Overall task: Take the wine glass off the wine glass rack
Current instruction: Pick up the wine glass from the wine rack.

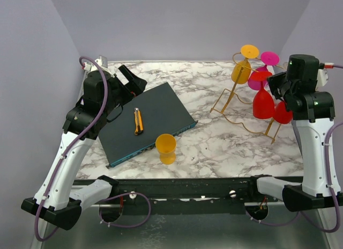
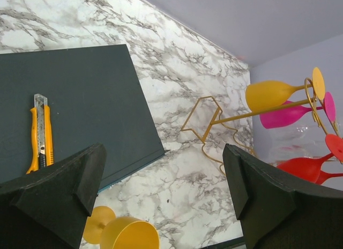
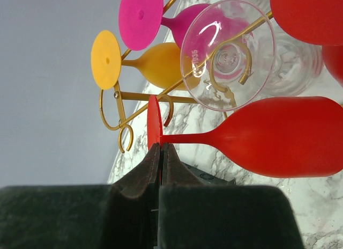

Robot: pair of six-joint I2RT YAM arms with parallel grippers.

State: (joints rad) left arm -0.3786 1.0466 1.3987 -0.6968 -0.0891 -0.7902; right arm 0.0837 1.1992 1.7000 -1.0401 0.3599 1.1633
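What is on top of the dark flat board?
Only a yellow box cutter shows on the dark board. The left arm covers its left edge, so that part cannot be seen.

Shiny gold metal wire wine glass rack (image 2: 252,115) — smooth, marble-veined table (image 1: 225,141)

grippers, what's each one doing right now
Left gripper: open, holding nothing.
Right gripper: shut on the round foot of a hanging opaque red wine glass.
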